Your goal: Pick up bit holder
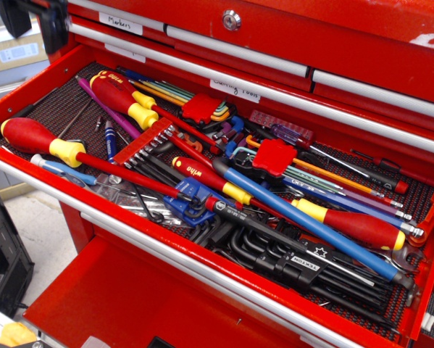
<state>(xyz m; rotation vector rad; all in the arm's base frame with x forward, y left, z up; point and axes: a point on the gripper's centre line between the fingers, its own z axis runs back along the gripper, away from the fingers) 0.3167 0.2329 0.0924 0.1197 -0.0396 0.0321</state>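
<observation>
The bit holder (pixel 142 141) is a flat bright-red strip lying slantwise in the left middle of the open drawer, with a row of short dark bits along its right edge. It rests among screwdrivers. My gripper (pixel 34 20) shows only as dark fingers at the top left corner, above the drawer's back left corner and well away from the bit holder. I cannot tell from this view whether it is open or shut. Nothing shows in it.
The red tool drawer (pixel 166 254) is full: red-and-yellow screwdrivers (pixel 43 141), a long blue screwdriver (pixel 303 221), two squarish red hex-key blocks (pixel 202 109) (pixel 273 156), a maroon ridged strip (pixel 271 122), blue clamp (pixel 191 199), black hex keys (pixel 303 264). Shut drawers stand above.
</observation>
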